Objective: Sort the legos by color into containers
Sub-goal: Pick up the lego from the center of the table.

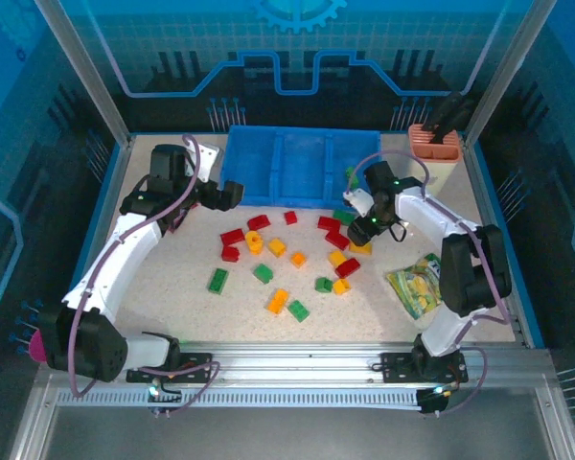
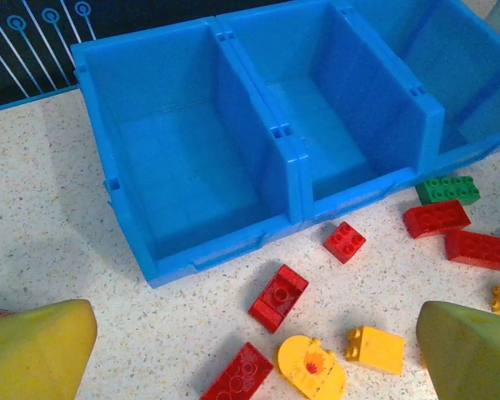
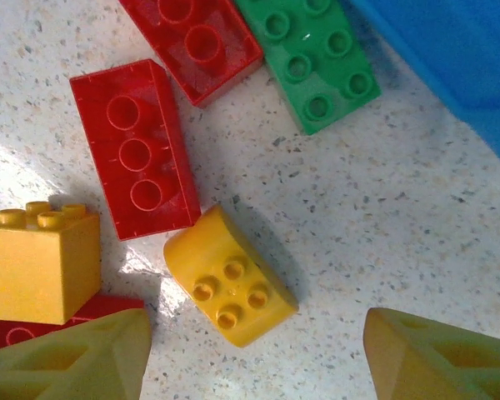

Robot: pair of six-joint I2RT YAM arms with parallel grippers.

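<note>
The left and middle containers (image 2: 287,167) of the blue bin look bare and the right one holds some green lego, so the sorting seems barely begun: the other legos (image 1: 278,247), red, yellow and green, lie scattered on the worktop (image 1: 172,287) just in front of the bin. Left tool (image 1: 232,195) hovers by the bin's front left corner, spread wide and empty. Right tool (image 3: 258,350) stands parted with nothing held, a rounded yellow brick (image 3: 231,277) lying just ahead of its tips.

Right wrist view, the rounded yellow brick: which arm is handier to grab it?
Right, likely: the right gripper hangs open just over that brick, while the left gripper is off by the bin's left end.
</note>
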